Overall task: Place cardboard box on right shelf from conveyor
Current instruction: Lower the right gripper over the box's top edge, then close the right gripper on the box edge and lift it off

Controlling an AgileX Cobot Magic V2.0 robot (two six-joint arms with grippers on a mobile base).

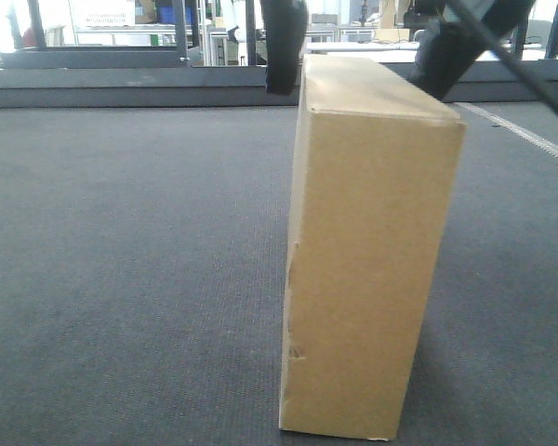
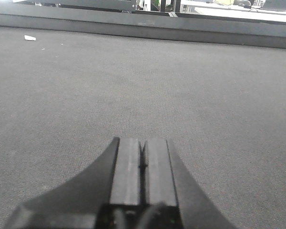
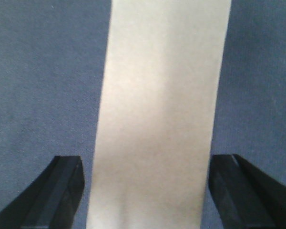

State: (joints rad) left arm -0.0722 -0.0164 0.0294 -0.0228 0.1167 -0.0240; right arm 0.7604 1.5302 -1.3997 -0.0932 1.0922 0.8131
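The cardboard box (image 1: 372,251) stands on a narrow side on the conveyor (image 1: 121,279), plain tan with small scuffs on its near left edge. My right gripper (image 1: 363,60) straddles the far end of its top, one dark finger (image 1: 284,46) on each side. In the right wrist view the box top (image 3: 159,95) runs between the fingers (image 3: 62,191) with a thin gap at both sides, so the right gripper (image 3: 150,191) is open. My left gripper (image 2: 143,143) is shut on nothing, low over bare belt (image 2: 133,86). The right shelf is out of view.
A dark raised edge rail (image 1: 121,88) bounds the belt's far side, with racks and tables behind it. A small white scrap (image 2: 30,37) lies on the belt near that rail. A pale stripe (image 1: 530,135) crosses the belt at the right.
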